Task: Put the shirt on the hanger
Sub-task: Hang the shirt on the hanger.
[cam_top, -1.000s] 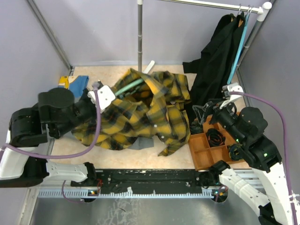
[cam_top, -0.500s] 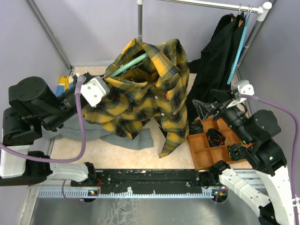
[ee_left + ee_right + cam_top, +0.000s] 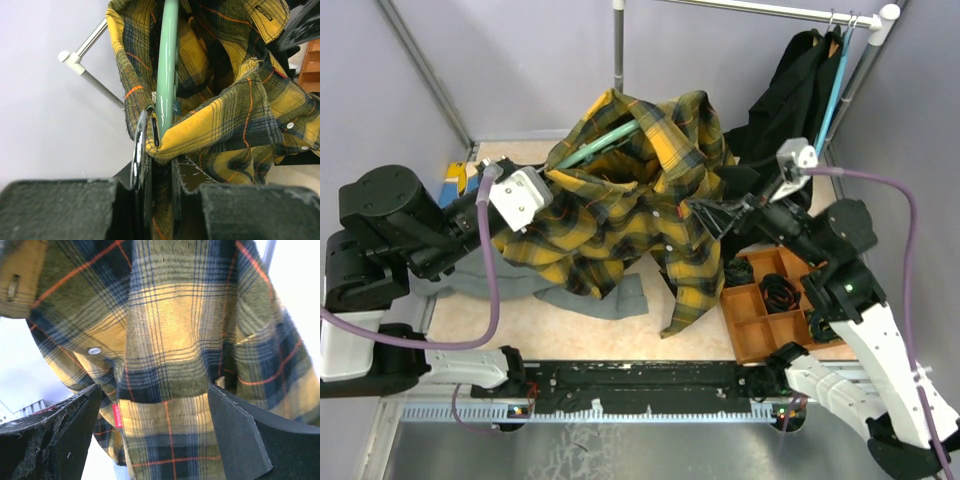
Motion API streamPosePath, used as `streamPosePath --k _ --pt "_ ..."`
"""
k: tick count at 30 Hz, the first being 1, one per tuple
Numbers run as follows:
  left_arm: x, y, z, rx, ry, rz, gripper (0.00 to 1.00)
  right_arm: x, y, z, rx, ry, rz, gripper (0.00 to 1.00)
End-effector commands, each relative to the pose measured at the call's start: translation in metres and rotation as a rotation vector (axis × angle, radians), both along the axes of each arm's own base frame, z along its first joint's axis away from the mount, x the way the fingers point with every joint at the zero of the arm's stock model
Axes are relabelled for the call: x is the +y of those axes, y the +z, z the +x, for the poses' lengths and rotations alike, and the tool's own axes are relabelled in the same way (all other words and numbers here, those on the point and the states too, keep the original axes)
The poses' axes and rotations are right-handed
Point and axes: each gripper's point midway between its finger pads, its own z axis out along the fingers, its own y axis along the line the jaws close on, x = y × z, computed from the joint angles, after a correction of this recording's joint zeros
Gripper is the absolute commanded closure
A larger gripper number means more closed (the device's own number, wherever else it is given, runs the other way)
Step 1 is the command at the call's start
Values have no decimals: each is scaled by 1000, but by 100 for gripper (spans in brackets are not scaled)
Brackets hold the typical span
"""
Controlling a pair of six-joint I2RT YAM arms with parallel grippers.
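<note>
Now that the left arm has hauled the bundle clear of the surface, I see the hanger [image 3: 603,141] riding high over the far middle. Its pale green arm pokes out under the collar of the shirt [image 3: 620,215]. A second ago the plaid hung a little lower; now it hangs free in a loose heap, not yet squared over both shoulders. The left gripper [image 3: 159,145] is pinched narrow on the hanger's bar, with a fold of shirt caught in the same bite. The right gripper [image 3: 708,214] has left the orange tray [image 3: 750,335] by the right edge and swung in against the shirt's right front panel. Its jaws are spread wide, and in its wrist view the plaid fills the space ahead of them; I can't tell whether it touches. I judge the lift has given me room to work: next I take that panel and draw it over the hanger's free end, watching the trapped fold.
</note>
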Motion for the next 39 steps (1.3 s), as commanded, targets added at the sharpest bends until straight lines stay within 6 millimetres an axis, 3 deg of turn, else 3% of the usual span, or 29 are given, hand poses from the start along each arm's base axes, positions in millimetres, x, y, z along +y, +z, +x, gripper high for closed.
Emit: streamPosePath --k 1,6,7,9,12,15,19,22,25,27,30,34,39 --pt "4 35 -3 -41 -5 -137 100 13 26 1 -45 75 70 13" --pt "4 37 -4 -40 -11 -146 100 30 14 17 -12 33 37 13" --pt "5 38 -4 -41 -12 -152 100 33 10 20 -9 12 16 17" --pt "6 39 -3 -41 -2 -156 100 40 9 20 -4 -3 -6 42" --pt "6 35 3 -35 32 -140 100 56 18 0 -41 41 3 78" --pt "2 28 9 -20 62 -111 100 74 28 -27 -89 85 -4 100" --pt "-6 21 15 -10 80 -80 100 103 41 -66 -145 183 -20 100" --pt "-8 17 19 -7 101 -64 100 127 32 -94 -192 229 -85 100" --pt "-7 16 19 -4 109 -68 100 137 4 -88 -160 196 -179 99" --pt "-4 16 18 1 104 -77 100 124 -11 -75 -103 108 -182 85" --pt "1 7 16 17 108 -68 100 84 -22 -57 -39 -49 -166 54" --pt "5 -17 15 58 120 -30 100 22 -24 -54 16 -151 -125 48" --pt "-8 -54 7 135 55 57 100 -36 -21 -58 47 -209 -129 42"
